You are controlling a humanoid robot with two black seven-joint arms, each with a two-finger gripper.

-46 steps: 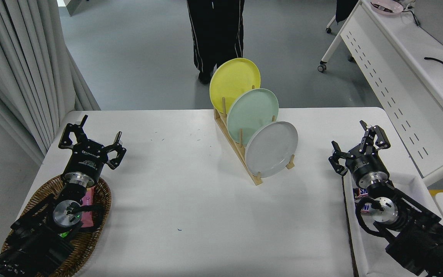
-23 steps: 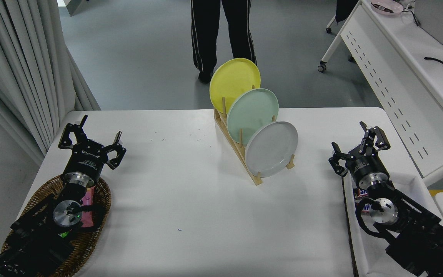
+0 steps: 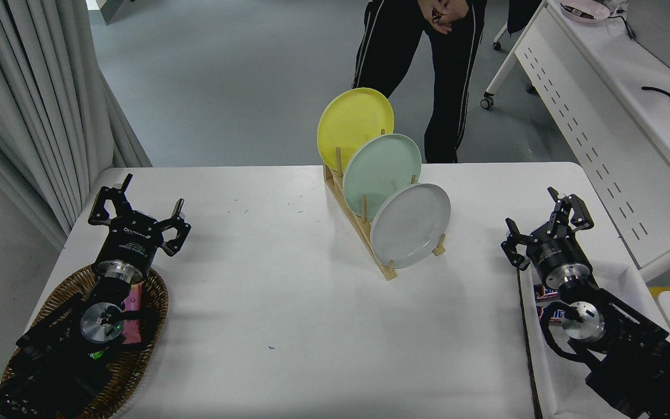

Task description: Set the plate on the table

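1. Head view is showing the light grey plate (image 3: 410, 226) standing on edge in the nearest slot of the wooden rack (image 3: 364, 230) on the white table (image 3: 288, 314).
2. Right gripper (image 3: 546, 224) is hovering right of the rack, fingers spread apart (holding nothing).
3. Left gripper (image 3: 137, 212) is sitting parked at the lower left above a wicker basket (image 3: 137, 355), fingers spread too.

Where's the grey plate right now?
In the head view the grey plate stands on edge in the nearest slot of the wooden rack, right of the table's middle, just in front of the mint green plate.
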